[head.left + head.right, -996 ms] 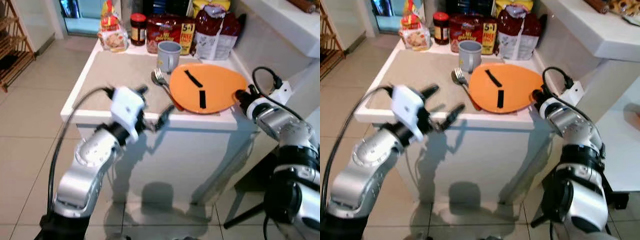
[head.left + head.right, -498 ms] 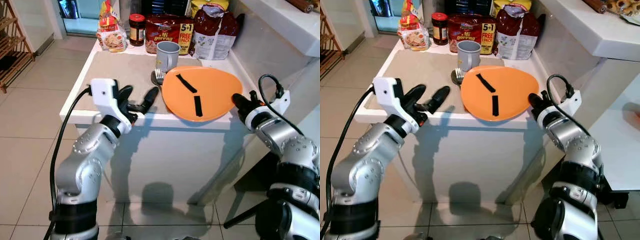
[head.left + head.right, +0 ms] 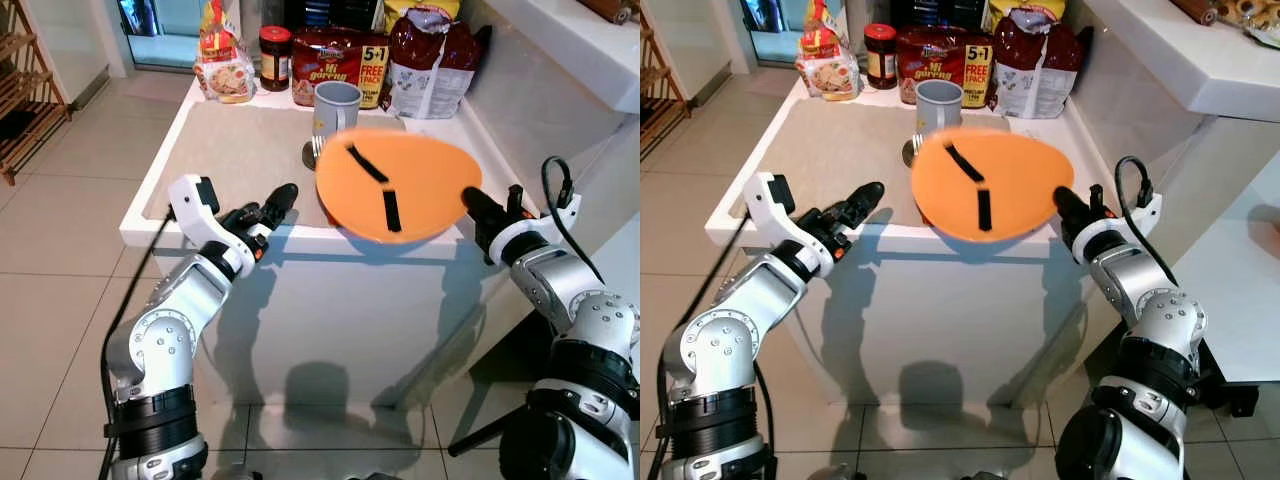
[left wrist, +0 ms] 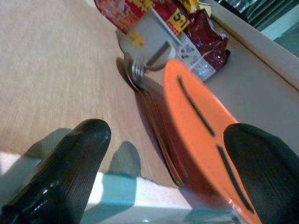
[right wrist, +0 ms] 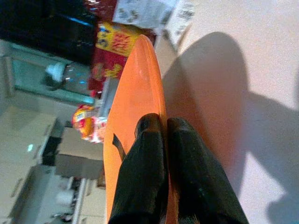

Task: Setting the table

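Right gripper (image 3: 470, 203) is pinching the orange plate (image 3: 392, 184) by its 3 o'clock rim, holding it tilted just above the table (image 3: 230, 150). Left gripper (image 3: 268, 205) hangs wide open at the table's front edge. Such a thin edge grip could let the plate slip onto the fork (image 3: 318, 145) or bump the mug (image 3: 336, 106) at 11 o'clock.

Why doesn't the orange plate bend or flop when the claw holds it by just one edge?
Probably because it is stiff: the orange plate keeps its flat shape though the right claw pinches only its rim. It likely weighs little, since that thin grip holds it above the table. It could still slip or tilt, as it looks smooth.
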You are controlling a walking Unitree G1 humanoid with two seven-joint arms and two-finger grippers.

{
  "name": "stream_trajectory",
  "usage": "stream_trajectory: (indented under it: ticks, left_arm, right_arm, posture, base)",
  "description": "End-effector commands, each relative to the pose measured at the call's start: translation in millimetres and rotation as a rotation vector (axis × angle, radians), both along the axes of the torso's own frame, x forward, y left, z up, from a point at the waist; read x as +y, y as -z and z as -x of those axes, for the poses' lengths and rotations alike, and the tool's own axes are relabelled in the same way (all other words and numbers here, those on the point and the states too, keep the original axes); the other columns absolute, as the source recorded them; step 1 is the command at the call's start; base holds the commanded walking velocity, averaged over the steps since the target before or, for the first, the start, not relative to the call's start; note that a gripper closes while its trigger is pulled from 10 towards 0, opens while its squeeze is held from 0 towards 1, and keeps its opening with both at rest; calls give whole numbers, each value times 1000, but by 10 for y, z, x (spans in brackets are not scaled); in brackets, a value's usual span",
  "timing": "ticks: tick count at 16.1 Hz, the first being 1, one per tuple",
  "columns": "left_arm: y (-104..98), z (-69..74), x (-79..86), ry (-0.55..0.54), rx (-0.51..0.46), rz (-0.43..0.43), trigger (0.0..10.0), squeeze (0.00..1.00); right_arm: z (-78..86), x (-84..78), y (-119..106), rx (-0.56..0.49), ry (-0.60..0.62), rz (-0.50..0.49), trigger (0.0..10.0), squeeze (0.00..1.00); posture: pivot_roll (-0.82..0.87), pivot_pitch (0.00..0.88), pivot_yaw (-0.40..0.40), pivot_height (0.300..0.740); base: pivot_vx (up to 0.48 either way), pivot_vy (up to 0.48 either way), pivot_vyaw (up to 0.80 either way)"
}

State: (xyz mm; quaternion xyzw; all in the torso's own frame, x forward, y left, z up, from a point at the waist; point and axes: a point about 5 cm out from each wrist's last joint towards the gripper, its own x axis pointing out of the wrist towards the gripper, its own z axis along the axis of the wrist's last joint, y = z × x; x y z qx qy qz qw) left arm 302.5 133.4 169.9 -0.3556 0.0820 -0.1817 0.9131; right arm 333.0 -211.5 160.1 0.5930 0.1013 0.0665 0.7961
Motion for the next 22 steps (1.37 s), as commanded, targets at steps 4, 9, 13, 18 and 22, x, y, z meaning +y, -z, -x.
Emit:
stream_trajectory:
  ticks: [4, 9, 13, 18, 22]
  left_arm:
    - [-102, -67, -56, 20, 0, 86, 10000, 0]
    - [-204, -73, -104, 81, -13, 219, 10000, 0]
    - [-181, -74, -124, 84, 13, 231, 10000, 0]
    - [-229, -44, -163, 142, -8, 270, 6510, 0]
    - [-241, -29, -137, 143, -12, 287, 0, 0]
  right_arm:
    - [27, -27, -158, -75, -1, -55, 0, 0]
    - [69, 35, -236, -109, -57, -45, 0, 0]
    - [104, 211, -232, -121, -120, -81, 0, 0]
    - [114, 395, -189, -99, -177, -90, 0, 0]
    - [115, 371, -203, -99, -168, -87, 0, 0]
  posture:
    - [74, 0, -61, 740]
    - [71, 0, -58, 740]
    - [71, 0, -55, 740]
    - [72, 0, -56, 740]
    - [72, 0, -53, 740]
  base:
    - [0, 0, 0]
    - [0, 0, 0]
    - [0, 0, 0]
    - [0, 0, 0]
    - [0, 0, 0]
